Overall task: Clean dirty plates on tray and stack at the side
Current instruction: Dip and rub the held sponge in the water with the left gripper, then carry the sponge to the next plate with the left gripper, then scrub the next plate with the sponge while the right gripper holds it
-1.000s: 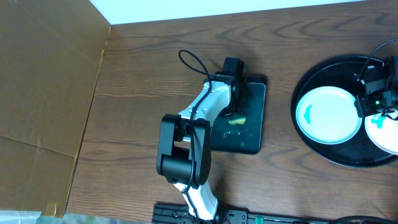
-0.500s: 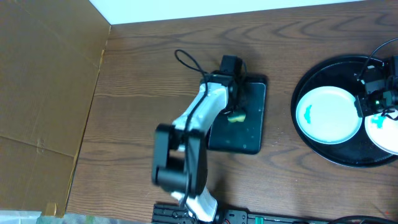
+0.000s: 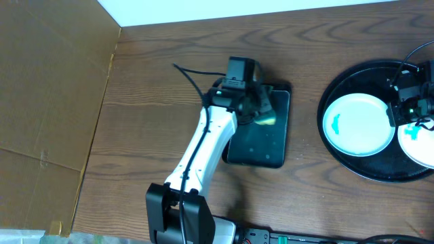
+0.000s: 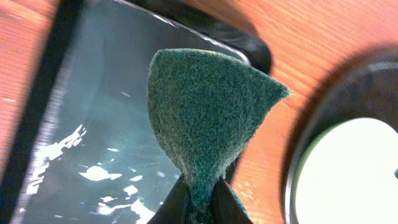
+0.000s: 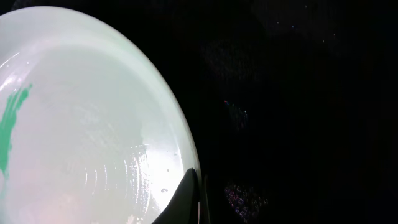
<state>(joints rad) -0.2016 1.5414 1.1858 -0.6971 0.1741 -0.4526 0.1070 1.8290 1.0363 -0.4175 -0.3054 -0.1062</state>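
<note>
My left gripper (image 4: 200,202) is shut on a green sponge (image 4: 208,124), pinched at its lower end and held above the far end of the rectangular black tray (image 4: 93,124). From overhead the sponge (image 3: 266,120) hangs over that tray (image 3: 261,146). The round black tray (image 3: 332,95) holds a white plate (image 3: 357,124) with a teal smear and a second plate (image 3: 417,144) cut off by the right edge. My right gripper (image 3: 399,118) sits between the two plates. In the right wrist view the gripper (image 5: 196,199) is shut on a plate's rim (image 5: 81,124).
A brown cardboard wall (image 3: 47,102) stands along the left. The rectangular tray's wet floor (image 4: 74,180) glistens. Bare wood table (image 3: 305,163) separates the two trays. A cable (image 3: 186,71) loops off the left arm.
The left arm has stretched out and carried the sponge up toward the far end of the rectangular tray. The right gripper and the plates have not moved.
</note>
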